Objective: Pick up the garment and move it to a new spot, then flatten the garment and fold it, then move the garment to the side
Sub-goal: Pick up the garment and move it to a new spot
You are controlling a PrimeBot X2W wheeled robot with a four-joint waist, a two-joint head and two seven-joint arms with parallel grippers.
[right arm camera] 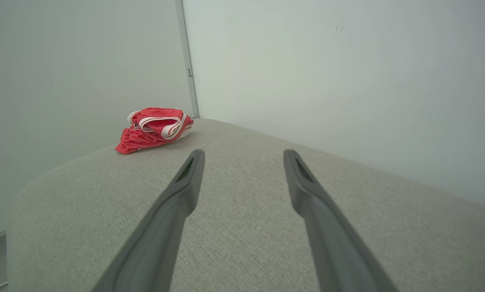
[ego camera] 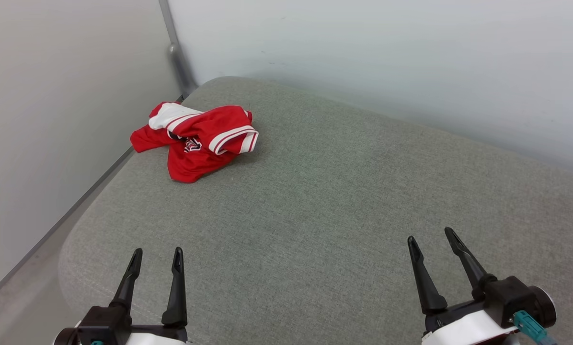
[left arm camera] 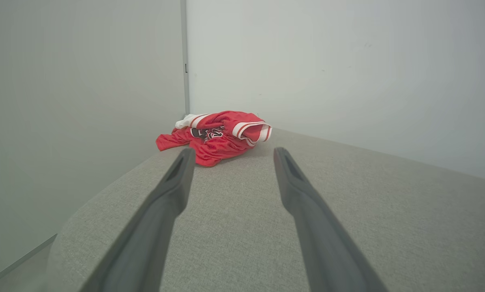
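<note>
- While both are seen over the near part of the gray cushion (ego camera: 325, 201), the left gripper (ego camera: 158, 250) and the right gripper (ego camera: 430, 234) are spread wide.
- Nothing is held or touched by either one.
- The garment (ego camera: 198, 139) is bunched up in a red heap, with white striped trim shown on top.
- It is laid at the far left corner of the cushion, well apart from both grippers.
</note>
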